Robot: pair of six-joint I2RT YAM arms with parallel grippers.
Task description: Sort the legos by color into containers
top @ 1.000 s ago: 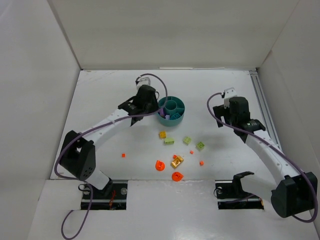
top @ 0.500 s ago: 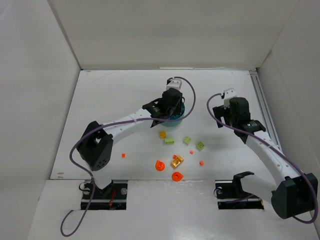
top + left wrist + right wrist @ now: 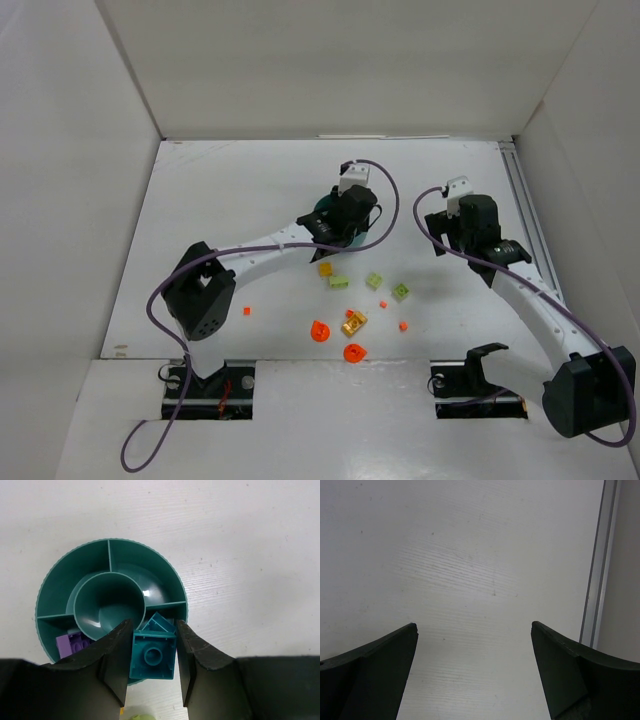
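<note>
My left gripper is shut on a turquoise lego and holds it over the near rim of the round teal dish. Under it, one outer compartment holds another turquoise lego; the compartment to its left holds a purple lego. The centre cup and the far sections look empty. In the top view the left gripper covers most of the dish. My right gripper is open and empty over bare table, as its wrist view shows.
Loose legos lie in front of the dish: a yellow one, lime ones, a gold one, orange rounds and orange dots. A metal rail runs along the right edge.
My left arm has swung right from beside the dish to over it, carrying the turquoise lego. The right arm has not moved.
</note>
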